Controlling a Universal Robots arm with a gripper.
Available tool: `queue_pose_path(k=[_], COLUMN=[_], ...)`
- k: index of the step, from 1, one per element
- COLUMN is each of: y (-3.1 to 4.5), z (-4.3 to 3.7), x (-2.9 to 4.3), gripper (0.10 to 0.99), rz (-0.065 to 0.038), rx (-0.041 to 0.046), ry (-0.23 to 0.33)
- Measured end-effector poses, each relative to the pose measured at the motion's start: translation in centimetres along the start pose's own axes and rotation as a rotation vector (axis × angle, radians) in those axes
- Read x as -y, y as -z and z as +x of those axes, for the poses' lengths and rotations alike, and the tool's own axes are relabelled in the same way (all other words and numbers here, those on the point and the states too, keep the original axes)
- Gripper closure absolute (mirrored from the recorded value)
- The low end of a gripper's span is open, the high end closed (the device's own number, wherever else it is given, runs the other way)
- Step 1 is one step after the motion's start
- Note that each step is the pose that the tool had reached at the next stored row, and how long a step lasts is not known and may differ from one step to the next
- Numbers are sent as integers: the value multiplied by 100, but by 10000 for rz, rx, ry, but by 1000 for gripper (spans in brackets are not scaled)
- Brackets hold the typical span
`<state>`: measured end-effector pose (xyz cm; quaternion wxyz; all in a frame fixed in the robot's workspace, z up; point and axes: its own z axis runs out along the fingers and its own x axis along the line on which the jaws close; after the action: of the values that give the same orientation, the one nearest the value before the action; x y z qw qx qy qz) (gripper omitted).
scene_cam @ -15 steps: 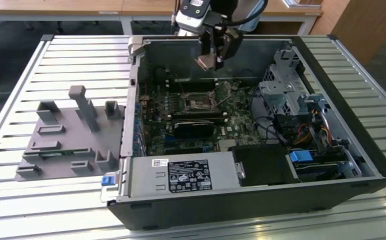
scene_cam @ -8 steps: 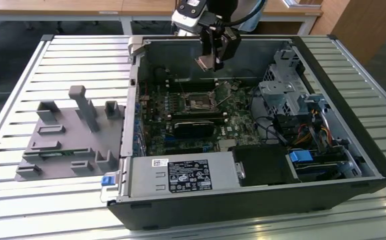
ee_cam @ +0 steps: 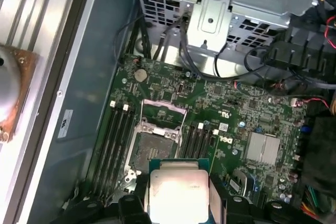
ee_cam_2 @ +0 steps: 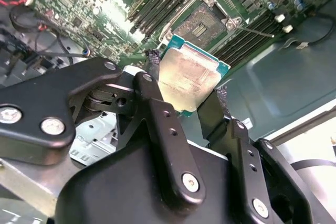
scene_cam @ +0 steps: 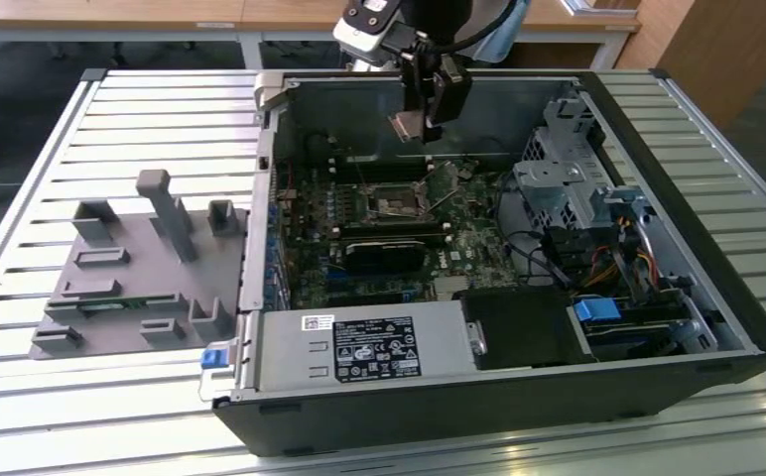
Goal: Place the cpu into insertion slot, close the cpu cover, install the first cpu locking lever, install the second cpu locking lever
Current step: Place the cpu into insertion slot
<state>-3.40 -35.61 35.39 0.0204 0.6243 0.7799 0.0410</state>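
My gripper hangs over the open computer case, above the far part of the motherboard, and is shut on the cpu. Both wrist views show the cpu as a pale silver square on a green carrier edge, pinched between the two black fingers. The insertion slot lies below it on the green board, dark centre bare. The cpu cover stands swung up at one edge of the slot. A thin lever sticks out beside the slot.
Grey power-supply box fills the case's near side, with a long black module between it and the slot. A metal drive cage and cables sit at the exterior view's right. A grey fixture tray lies outside on the slatted table.
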Motion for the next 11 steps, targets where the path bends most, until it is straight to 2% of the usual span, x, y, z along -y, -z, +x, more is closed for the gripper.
queue_pose_path(k=[5,11], y=[-22,-76], z=[1,0], x=[1,7], gripper=[549,549], rz=[-5,24], rx=[55,64], ry=[-610,-766])
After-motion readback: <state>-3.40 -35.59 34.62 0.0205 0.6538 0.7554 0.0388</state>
